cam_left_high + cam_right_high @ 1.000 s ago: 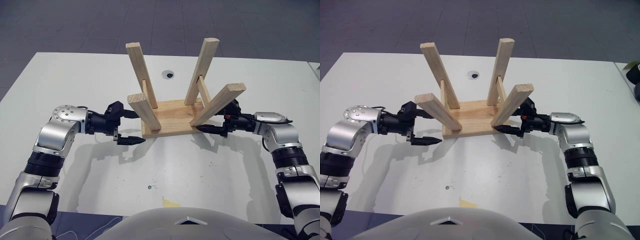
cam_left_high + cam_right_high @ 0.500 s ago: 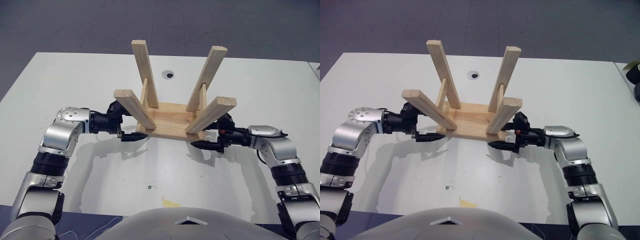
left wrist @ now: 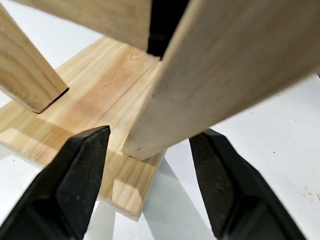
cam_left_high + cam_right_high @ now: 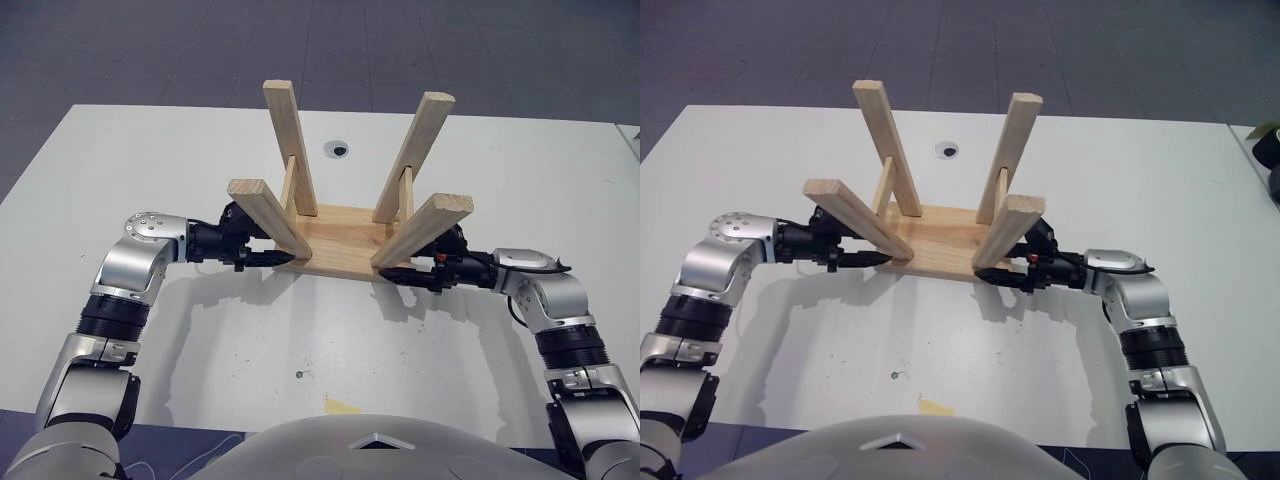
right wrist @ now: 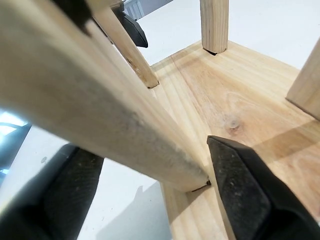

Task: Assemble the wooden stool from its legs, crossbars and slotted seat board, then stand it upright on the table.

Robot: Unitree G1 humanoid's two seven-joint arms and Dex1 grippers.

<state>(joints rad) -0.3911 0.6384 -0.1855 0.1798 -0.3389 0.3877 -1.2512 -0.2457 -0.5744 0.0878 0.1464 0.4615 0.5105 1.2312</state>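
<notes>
The wooden stool stands upside down at mid-table, its seat board [image 4: 345, 235] underneath and its legs pointing up and splayed. My left gripper [image 4: 262, 250] is at the board's left end, open, its fingers [image 3: 80, 170] either side of the near-left leg [image 4: 262, 215] at its base. One finger lies over the board, the other over the table beside the corner. My right gripper [image 4: 405, 272] is at the right end, open too. Its fingers [image 5: 235, 185] straddle the base of the near-right leg [image 4: 425, 228].
The white table [image 4: 150, 150] has a round hole [image 4: 338, 150] behind the stool. A yellow scrap [image 4: 340, 406] and a small dark dot [image 4: 298, 375] lie near the front edge. Bare tabletop lies to both sides.
One second ago the stool sat in about the same place; it then turned slightly. Since half a second ago both grippers have closed in on the near legs' bases.
</notes>
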